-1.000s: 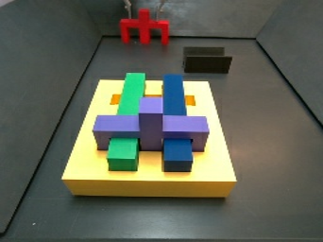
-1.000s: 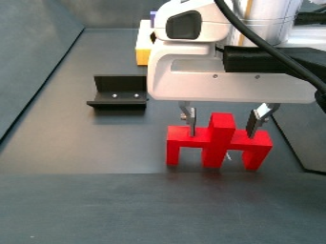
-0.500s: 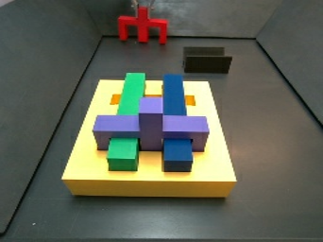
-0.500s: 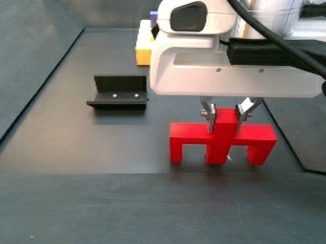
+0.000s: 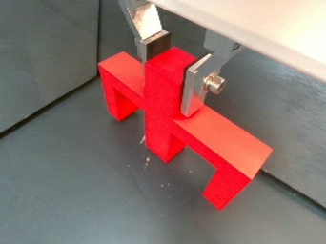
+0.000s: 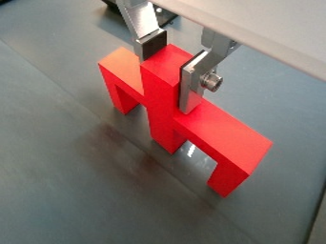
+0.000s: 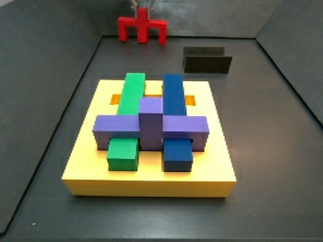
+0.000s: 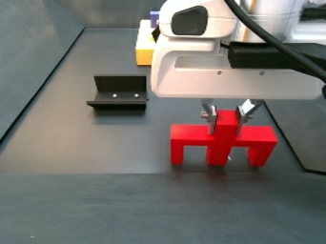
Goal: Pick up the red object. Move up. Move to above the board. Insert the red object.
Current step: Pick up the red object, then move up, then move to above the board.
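The red object (image 8: pixel 224 145) stands on the dark floor, legs down and stub up. My gripper (image 8: pixel 226 112) is directly above it and shut on that stub. In both wrist views the silver fingers (image 5: pixel 200 81) (image 6: pixel 193 84) press the stub's two sides, so my gripper (image 5: pixel 174 69) (image 6: pixel 173 67) grips the red object (image 5: pixel 211 143) (image 6: pixel 216 143) at its middle. In a side view the red object (image 7: pixel 144 28) is at the far end of the floor, well beyond the board (image 7: pixel 89 161). Only a yellow corner of the board (image 8: pixel 143 43) shows behind the arm.
The fixture (image 7: pixel 209 61) (image 8: pixel 117 92) stands on the floor between the red object and the board, off to one side. Green, blue and purple blocks (image 7: pixel 150 118) rise from the board's top. Grey walls (image 7: pixel 51 85) enclose the floor.
A second ago the fingers stood open on either side of the stub; they have since shut on it, and the red object shifted slightly. Nothing has moved in the last half second.
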Available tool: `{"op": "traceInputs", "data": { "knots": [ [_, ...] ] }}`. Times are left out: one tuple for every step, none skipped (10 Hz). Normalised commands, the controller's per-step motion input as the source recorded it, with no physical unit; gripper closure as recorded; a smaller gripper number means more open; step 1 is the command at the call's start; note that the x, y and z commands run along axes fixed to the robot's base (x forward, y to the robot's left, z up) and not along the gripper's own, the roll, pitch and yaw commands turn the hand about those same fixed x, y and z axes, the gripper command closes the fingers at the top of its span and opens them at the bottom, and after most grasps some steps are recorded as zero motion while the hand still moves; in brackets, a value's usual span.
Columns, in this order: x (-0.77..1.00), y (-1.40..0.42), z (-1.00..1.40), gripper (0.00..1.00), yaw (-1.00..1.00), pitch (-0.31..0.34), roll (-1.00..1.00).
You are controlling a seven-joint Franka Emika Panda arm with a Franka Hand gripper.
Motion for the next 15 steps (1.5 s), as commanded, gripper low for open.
{"op": "traceInputs", "data": {
  "knots": [
    [0.0, 0.0, 0.0, 1.0, 0.0, 0.0, 0.0],
    [0.0, 0.0, 0.0, 1.0, 0.0, 0.0, 0.0],
    [0.0, 0.0, 0.0, 1.0, 0.0, 0.0, 0.0],
    [0.0, 0.0, 0.0, 1.0, 0.0, 0.0, 0.0],
    [0.0, 0.0, 0.0, 1.0, 0.0, 0.0, 0.0],
    [0.0, 0.0, 0.0, 1.0, 0.0, 0.0, 0.0],
    [0.0, 0.0, 0.83, 1.0, 0.0, 0.0, 0.0],
    [0.0, -0.05, 0.79, 1.0, -0.02, 0.016, -0.01],
    [-0.03, -0.03, 0.49, 1.0, -0.02, 0.06, 0.03],
    [-0.01, -0.01, 0.3, 1.0, -0.01, 0.055, 0.06],
    [0.0, 0.0, 1.4, 1.0, 0.0, 0.0, 0.0],
    [-0.02, 0.01, 1.4, 1.0, 0.0, 0.007, -0.03],
    [-0.06, -0.01, 1.4, 1.0, 0.0, 0.029, 0.0],
    [-0.01, 0.0, 1.4, 1.0, 0.0, 0.029, 0.01],
    [0.04, 0.02, 0.96, 1.0, 0.0, 0.069, -0.02]
  ]
}}
